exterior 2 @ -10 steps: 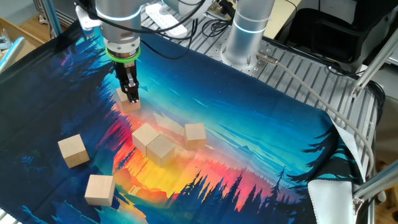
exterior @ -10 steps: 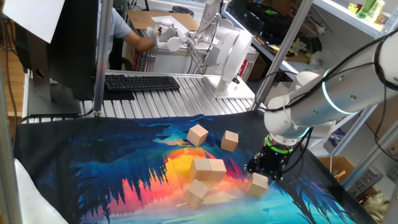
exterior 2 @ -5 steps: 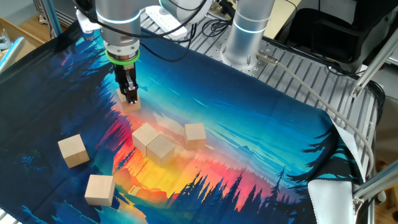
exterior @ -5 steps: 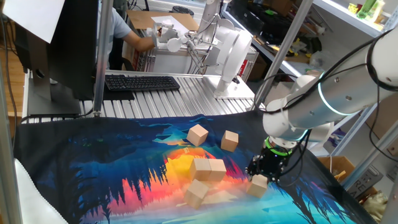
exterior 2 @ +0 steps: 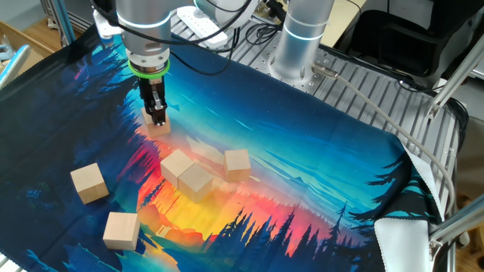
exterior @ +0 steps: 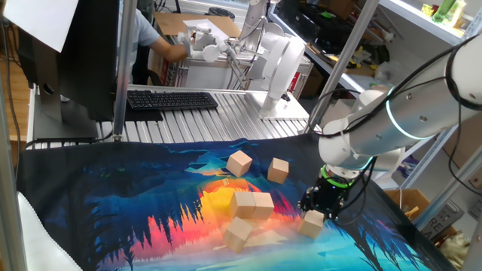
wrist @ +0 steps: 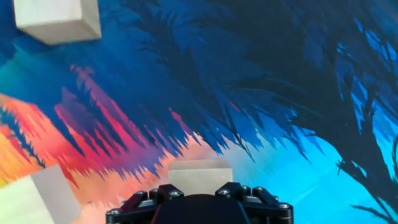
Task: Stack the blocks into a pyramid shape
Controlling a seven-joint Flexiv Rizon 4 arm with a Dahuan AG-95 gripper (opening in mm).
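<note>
The lone block [exterior: 312, 223] sits on the cloth right under the gripper [exterior: 322, 205], directly below the fingertips, apart from the other blocks [exterior: 252, 204]; a cube, so no long axis to line up with; whether the fingers have closed on it I cannot tell (the hand view shows only its top edge); the printed cloth [exterior 2: 318, 151] lies flat, open room around; keyboard [exterior: 172, 99] well behind.
</note>
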